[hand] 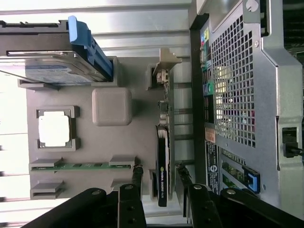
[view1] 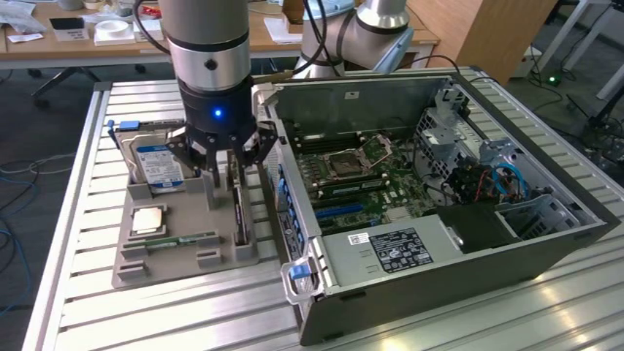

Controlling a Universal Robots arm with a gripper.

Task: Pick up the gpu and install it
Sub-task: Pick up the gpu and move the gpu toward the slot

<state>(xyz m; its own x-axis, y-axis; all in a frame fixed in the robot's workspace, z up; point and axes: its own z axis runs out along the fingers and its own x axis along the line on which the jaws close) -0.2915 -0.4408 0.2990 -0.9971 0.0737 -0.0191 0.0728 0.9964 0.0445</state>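
Observation:
The gpu (view1: 239, 216) is a thin dark card standing on edge in a slot of the grey holder (view1: 131, 269), close to the open computer case (view1: 546, 241). My gripper (view1: 224, 179) hangs directly over the card's far end, fingers pointing down. In the wrist view the gpu (hand: 162, 156) runs between my two fingertips (hand: 137, 173). A gap shows on each side of it, so the gripper (hand: 159, 175) is open and straddles the card without touching it. The motherboard (view1: 366, 179) lies exposed inside the case.
The holder (hand: 95, 147) also carries a silver hard drive with a blue label (view1: 156, 164), a square processor chip (view1: 148, 219) and a slim green memory stick (view1: 185, 240). The case wall (hand: 237, 95) stands right beside the card. Desks and cables lie beyond the slatted table.

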